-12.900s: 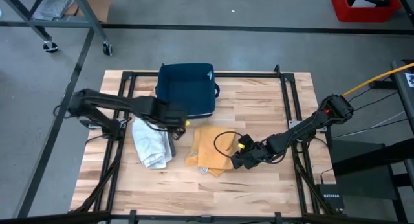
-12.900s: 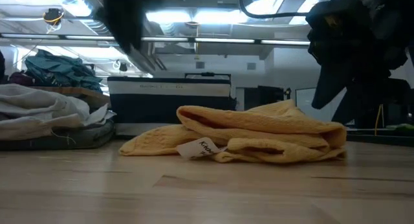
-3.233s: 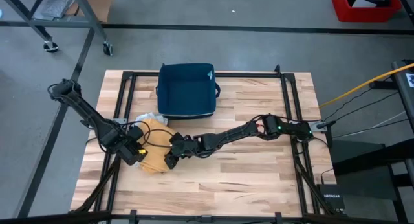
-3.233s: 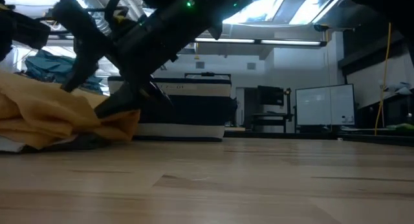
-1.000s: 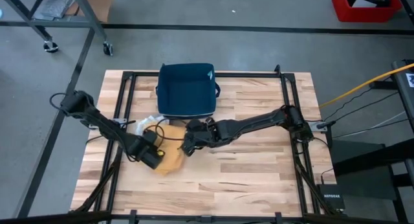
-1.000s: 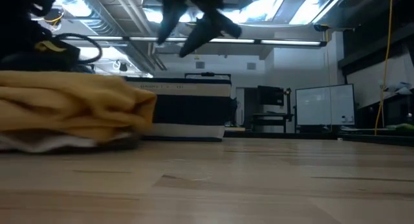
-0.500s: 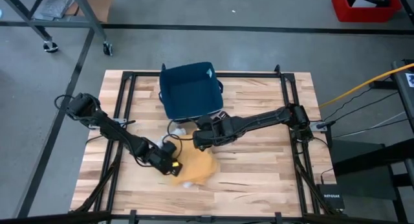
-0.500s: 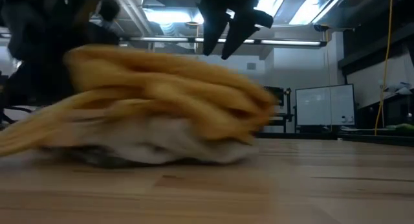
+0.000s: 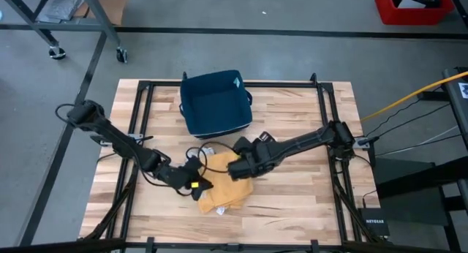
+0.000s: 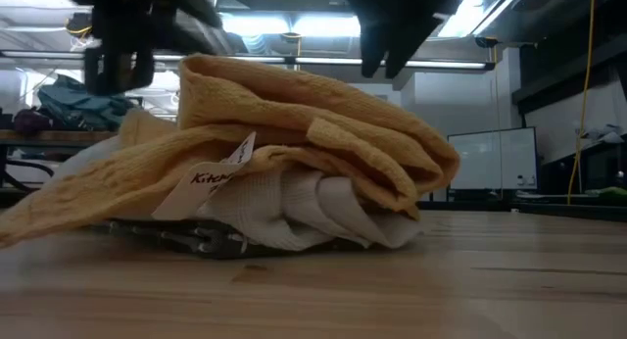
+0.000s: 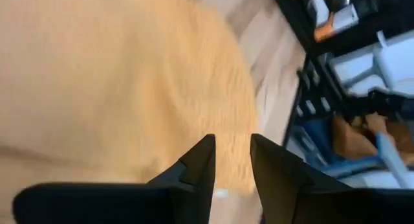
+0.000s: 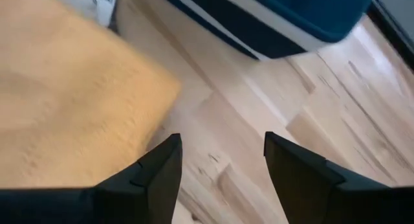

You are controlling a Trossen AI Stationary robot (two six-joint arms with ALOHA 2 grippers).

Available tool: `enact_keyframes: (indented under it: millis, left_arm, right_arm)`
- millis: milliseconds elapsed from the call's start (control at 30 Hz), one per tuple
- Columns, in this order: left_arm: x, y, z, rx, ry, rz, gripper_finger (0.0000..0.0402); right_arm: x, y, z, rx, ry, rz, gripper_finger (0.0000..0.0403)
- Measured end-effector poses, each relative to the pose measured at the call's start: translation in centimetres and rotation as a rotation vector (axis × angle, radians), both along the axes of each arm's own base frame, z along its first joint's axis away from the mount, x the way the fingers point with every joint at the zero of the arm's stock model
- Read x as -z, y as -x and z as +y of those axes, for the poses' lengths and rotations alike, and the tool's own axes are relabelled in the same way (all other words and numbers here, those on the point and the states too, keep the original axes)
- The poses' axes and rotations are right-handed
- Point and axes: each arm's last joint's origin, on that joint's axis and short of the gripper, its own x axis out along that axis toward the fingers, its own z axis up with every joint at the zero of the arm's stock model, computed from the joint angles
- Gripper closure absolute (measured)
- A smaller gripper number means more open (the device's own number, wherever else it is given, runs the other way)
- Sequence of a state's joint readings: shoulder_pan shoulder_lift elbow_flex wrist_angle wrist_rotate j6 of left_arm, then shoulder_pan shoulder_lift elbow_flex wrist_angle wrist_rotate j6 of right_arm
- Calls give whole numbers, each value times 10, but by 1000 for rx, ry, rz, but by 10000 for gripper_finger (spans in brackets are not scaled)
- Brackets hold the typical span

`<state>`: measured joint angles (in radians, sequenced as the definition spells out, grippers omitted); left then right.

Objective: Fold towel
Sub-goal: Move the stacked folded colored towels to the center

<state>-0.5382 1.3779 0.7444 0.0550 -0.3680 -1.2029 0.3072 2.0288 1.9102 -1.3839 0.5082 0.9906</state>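
A rumpled yellow towel [image 9: 223,183] lies heaped on a white towel [image 10: 313,217] near the middle of the table, with a label [image 10: 211,177] sticking out of the yellow one. My left gripper [image 9: 199,184] hovers at the heap's left edge. Its fingers stand a narrow gap apart with nothing between them, and the left wrist view [image 11: 231,146] looks over yellow cloth. My right gripper [image 9: 240,170] is part open above the heap's right side. In the right wrist view [image 12: 223,153] bare wood lies between its fingers. The low view shows both grippers above the heap.
A dark blue bin [image 9: 216,103] stands at the table's far side, just behind the heap. Black frame rails [image 9: 325,136] run along the left and right sides of the table. Bare wood [image 9: 292,202] lies to the right of and nearer than the heap.
The heap of yellow and white towels has slid from the table's left side toward its middle and near edge, the yellow one rumpling. My left gripper went along toward the right, then rose and tipped up. My right gripper has moved toward the right.
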Motion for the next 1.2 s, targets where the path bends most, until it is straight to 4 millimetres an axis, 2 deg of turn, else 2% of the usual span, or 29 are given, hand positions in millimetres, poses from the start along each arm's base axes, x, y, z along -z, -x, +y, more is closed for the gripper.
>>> enact_keyframes:
  millis: [267, 433, 600, 767, 867, 1000, 1200]
  left_arm:
    - [-27, 16, 27, -86, -187, -48, 312]
    - [-27, 15, 31, -86, -211, -36, 312]
    - [-27, 14, 34, -50, -302, -34, 311]
    - [-25, 14, 35, -10, -369, -16, 311]
    - [-22, 18, 31, 26, -350, 17, 311]
    - [-19, 23, 23, 67, -213, 63, 311]
    - [-16, 33, 10, 30, 11, 130, 314]
  right_arm:
    - [0, 15, 35, -110, 27, 26, 182]
    - [0, 21, 56, -179, -21, 24, 182]
    - [0, 15, 71, -206, -75, -80, 182]
    - [-3, 3, 74, -207, -120, -201, 182]
    - [-3, 2, 72, -264, -104, -170, 182]
    - [-1, 1, 63, -337, -79, -93, 182]
    - [1, -4, 39, -395, -145, 23, 182]
